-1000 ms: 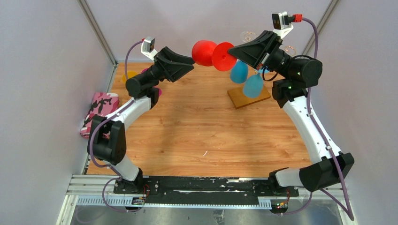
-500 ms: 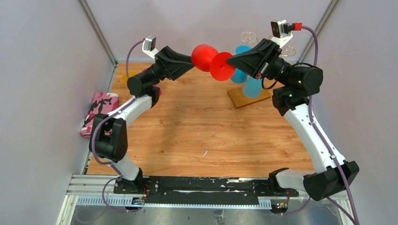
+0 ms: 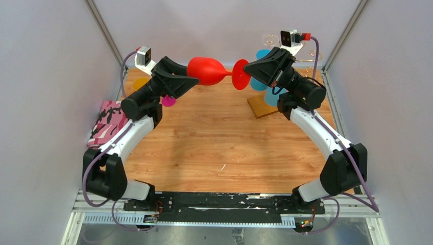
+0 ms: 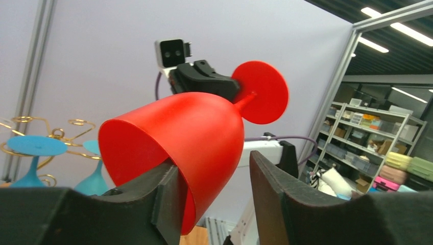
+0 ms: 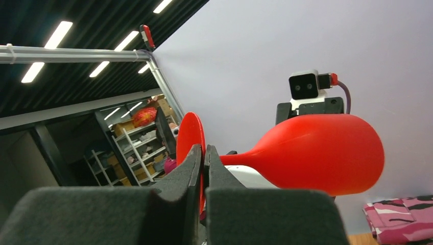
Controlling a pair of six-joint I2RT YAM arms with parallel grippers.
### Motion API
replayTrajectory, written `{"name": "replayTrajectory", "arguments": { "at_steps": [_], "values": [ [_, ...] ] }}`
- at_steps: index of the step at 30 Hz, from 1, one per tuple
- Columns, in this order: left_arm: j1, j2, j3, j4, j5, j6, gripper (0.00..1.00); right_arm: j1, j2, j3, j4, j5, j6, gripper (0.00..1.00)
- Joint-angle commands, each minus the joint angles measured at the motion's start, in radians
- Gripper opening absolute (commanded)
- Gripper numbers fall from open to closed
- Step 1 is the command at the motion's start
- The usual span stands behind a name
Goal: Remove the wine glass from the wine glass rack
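Note:
A red wine glass (image 3: 204, 70) hangs level in the air above the far middle of the table, clear of the rack. My right gripper (image 3: 246, 68) is shut on its round foot (image 5: 191, 133). My left gripper (image 3: 190, 79) is open at the bowl (image 4: 189, 132): one finger sits inside the rim, and the other stands outside with a gap to the wall. The wine glass rack (image 3: 306, 56), gold wire on a brown wooden base (image 3: 263, 108), stands at the far right behind my right arm. It also shows in the left wrist view (image 4: 51, 133).
Blue glasses (image 3: 263, 53) hang upside down on the rack, two also in the left wrist view (image 4: 35, 145). One clear glass hangs on the rack too. A pink camouflage cloth (image 3: 108, 122) lies at the left edge. Yellow (image 3: 142, 82) and magenta (image 3: 167, 100) items lie behind my left arm.
The red glass has moved left and a little down, away from the rack, carried by my right gripper. My left arm has drawn back left with its fingers staying at the bowl.

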Motion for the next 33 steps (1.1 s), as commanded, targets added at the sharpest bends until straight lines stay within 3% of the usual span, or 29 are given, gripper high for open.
{"name": "replayTrajectory", "arguments": {
  "at_steps": [1,5,9,14,15,17,18,20,24,27,33],
  "values": [
    [-0.014,-0.099,-0.039,0.088,0.018,0.003,0.45,0.016,0.049,-0.025,0.092,-0.002,0.023,0.0],
    [-0.014,-0.116,-0.048,0.087,0.014,-0.007,0.31,0.054,0.089,-0.009,0.085,-0.023,0.022,0.0],
    [-0.014,-0.109,-0.042,0.087,0.012,-0.028,0.0,0.078,0.131,-0.003,0.092,-0.028,0.034,0.0],
    [-0.01,-0.12,-0.048,0.077,-0.004,-0.041,0.0,0.076,0.137,0.009,0.071,-0.053,0.027,0.0],
    [-0.004,-0.13,-0.046,0.055,-0.011,-0.038,0.0,0.072,0.125,0.011,0.051,-0.062,0.011,0.05],
    [0.01,-0.169,-0.044,-0.051,-0.022,0.017,0.0,0.057,0.087,0.004,0.011,-0.07,-0.024,0.27],
    [0.016,-0.2,-0.043,-0.143,-0.029,0.073,0.0,0.045,0.06,-0.009,-0.012,-0.073,-0.046,0.44],
    [0.021,-0.275,-0.023,-0.428,-0.064,0.289,0.0,0.012,-0.008,-0.034,-0.079,-0.082,-0.107,0.66],
    [0.022,-0.386,0.184,-1.225,-0.318,0.743,0.0,-0.059,-0.181,-0.095,-0.313,-0.081,-0.289,0.94],
    [0.017,-0.315,0.408,-1.706,-0.513,0.922,0.0,-0.096,-0.33,-0.105,-0.63,-0.062,-0.498,0.97],
    [-0.045,-0.008,0.777,-2.156,-0.729,1.088,0.0,-0.104,-0.542,0.011,-1.283,0.143,-0.972,1.0]
  ]
}}
